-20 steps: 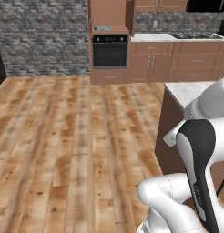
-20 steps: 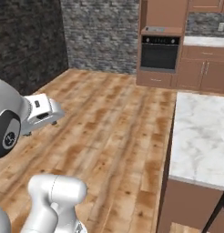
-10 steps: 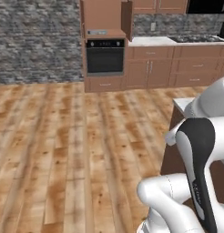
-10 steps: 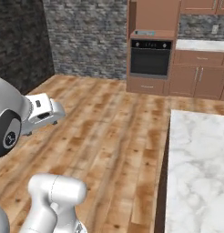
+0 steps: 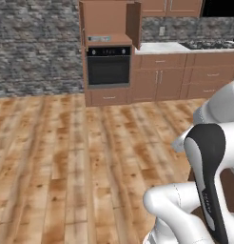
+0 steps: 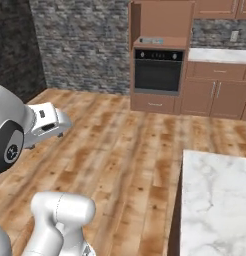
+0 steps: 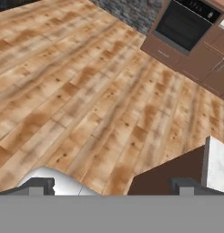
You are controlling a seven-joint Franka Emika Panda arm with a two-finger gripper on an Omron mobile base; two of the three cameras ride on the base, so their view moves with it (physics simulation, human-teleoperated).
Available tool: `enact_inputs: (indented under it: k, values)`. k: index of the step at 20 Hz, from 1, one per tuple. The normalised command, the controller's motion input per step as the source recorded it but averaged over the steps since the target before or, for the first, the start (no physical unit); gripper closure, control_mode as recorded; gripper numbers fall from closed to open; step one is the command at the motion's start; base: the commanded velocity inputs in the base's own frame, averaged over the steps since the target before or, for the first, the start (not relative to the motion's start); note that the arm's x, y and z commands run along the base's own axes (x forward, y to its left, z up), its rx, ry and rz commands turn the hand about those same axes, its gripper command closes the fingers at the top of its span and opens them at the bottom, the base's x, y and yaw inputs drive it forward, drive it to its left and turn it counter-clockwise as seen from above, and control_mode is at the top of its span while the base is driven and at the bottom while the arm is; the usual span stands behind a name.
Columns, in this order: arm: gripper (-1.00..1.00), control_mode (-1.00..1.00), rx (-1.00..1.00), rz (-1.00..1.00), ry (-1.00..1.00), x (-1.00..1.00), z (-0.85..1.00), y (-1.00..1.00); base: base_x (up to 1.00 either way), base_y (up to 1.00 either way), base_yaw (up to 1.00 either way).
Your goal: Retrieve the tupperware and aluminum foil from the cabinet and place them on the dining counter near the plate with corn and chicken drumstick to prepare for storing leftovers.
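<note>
- Two finger tips of the gripper [image 7: 111, 186] rise at 7 and 5 o'clock in the hand view. They stand wide apart, so the jaws are apart with floor, the robot's white base and the counter's dark brown side seen between them.
- We see the white hand body at 9 o'clock in the right base view, hanging above the wood floor [image 6: 110, 145].
- We have the oven [image 5: 108, 66] at 12 o'clock in the left base view, set in a tall brown column against the stone wall [image 5: 38, 47].
- The cabinet [image 5: 107, 19] sits directly above the oven. Its door [image 5: 134, 21] stands swung open on the right side.
- In the right base view the same oven [image 6: 158, 72] and open cabinet [image 6: 162, 22] sit at 1 o'clock.
- Tupperware and aluminum foil: we cannot tell where they are. The cabinet interior is too far and too small to read. A thin light strip shows at its bottom edge, identity unclear.
- Base cabinets with a pale worktop run off to 2 o'clock from the oven in the left base view, with a stovetop [image 5: 209, 45] on that worktop.
- The marble counter [image 6: 217, 200] fills 4 to 5 o'clock in the right base view, well apart from the oven.
- In the hand view the counter's corner [image 7: 218, 166] is at 4 o'clock with its dark brown side below it, and the oven [image 7: 186, 25] is at 1 o'clock.
- The wood floor spans everything between the counter and the oven wall.
</note>
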Motion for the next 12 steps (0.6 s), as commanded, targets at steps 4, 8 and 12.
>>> enact_inputs:
  k: [4,8,12]
  values:
    - [-1.00,1.00,0.00,0.00,0.00,0.00,0.00,0.00,1.00,-0.09,-0.03]
    - [-1.00,1.00,0.00,0.00,0.00,0.00,0.00,0.00,1.00,-0.13,-0.04]
    - [-1.00,1.00,0.00,0.00,0.00,0.00,0.00,0.00,1.00,-0.11,-0.05]
